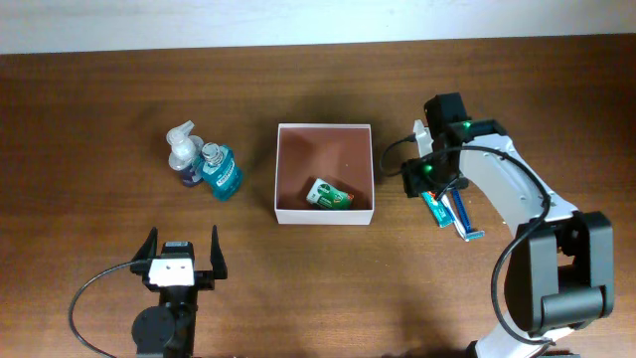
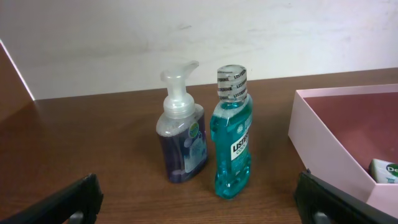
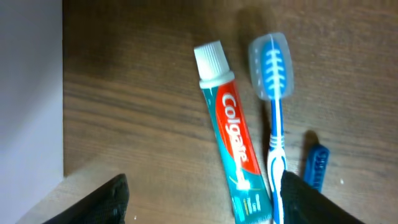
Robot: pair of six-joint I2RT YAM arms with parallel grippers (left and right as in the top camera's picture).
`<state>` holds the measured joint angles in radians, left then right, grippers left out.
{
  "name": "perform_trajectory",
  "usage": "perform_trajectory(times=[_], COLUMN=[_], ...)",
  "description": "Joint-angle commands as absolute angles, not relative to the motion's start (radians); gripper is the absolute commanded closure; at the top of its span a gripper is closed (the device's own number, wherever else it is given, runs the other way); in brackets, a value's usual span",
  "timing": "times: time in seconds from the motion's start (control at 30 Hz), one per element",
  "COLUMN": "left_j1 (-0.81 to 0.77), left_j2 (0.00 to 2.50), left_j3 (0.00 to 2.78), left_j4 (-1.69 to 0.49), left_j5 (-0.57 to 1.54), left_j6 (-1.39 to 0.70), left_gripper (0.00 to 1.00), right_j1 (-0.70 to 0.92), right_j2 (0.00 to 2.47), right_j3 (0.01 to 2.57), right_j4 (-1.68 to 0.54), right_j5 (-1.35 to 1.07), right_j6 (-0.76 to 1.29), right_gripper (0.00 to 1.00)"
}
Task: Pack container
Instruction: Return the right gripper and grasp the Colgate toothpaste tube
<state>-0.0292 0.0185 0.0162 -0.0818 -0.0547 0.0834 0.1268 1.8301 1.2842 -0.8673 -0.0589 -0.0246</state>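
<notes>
The container (image 1: 324, 127), a square white-walled box with a pinkish-brown inside, sits mid-table and holds a small green packet (image 1: 329, 195). It also shows in the left wrist view (image 2: 323, 134), with the packet (image 2: 385, 169) in it. A clear foam soap bottle (image 1: 183, 151) and a teal mouthwash bottle (image 1: 221, 171) stand upright left of the container. My left gripper (image 1: 182, 251) is open and empty, in front of both bottles (image 2: 181, 134) (image 2: 232, 137). My right gripper (image 1: 434, 184) is open just right of the container, over a Colgate toothpaste tube (image 3: 230, 130) and a blue toothbrush (image 3: 273, 106).
A small dark-blue item (image 3: 316, 165) lies right of the toothbrush. The container's white outer wall (image 3: 31, 93) is close on the left in the right wrist view. A pale wall (image 1: 318, 20) borders the table's far edge.
</notes>
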Motion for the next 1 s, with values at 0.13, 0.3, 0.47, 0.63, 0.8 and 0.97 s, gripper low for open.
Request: perform_trajectory(times=[0.13, 0.3, 0.47, 0.63, 0.8, 0.97], left_j1=[-0.023, -0.023, -0.023, -0.023, -0.023, -0.023], left_j2=[0.014, 0.014, 0.014, 0.014, 0.014, 0.014], left_j3=[0.009, 0.009, 0.009, 0.009, 0.009, 0.009], left_j4=[-0.08, -0.08, -0.08, -0.08, -0.08, -0.08], left_j5=[-0.04, -0.04, -0.04, -0.04, -0.04, -0.04], left_j6=[0.096, 0.096, 0.096, 0.096, 0.096, 0.096], left_gripper=[0.01, 0.01, 0.01, 0.01, 0.01, 0.01], right_j1=[0.131, 0.131, 0.131, 0.13, 0.13, 0.131], right_j2=[1.862, 1.895, 1.94, 1.963, 1.987, 1.987], right_j3=[1.222, 1.218, 1.216, 1.216, 1.216, 1.234], right_j4=[-0.773, -0.743, -0.73, -0.721, -0.729, -0.78], right_j5=[-0.076, -0.076, -0.075, -0.057, 0.018, 0.019], right_j6=[-0.047, -0.048, -0.047, -0.043, -0.022, -0.009], right_gripper=[0.35, 0.38, 0.44, 0.56, 0.71, 0.9])
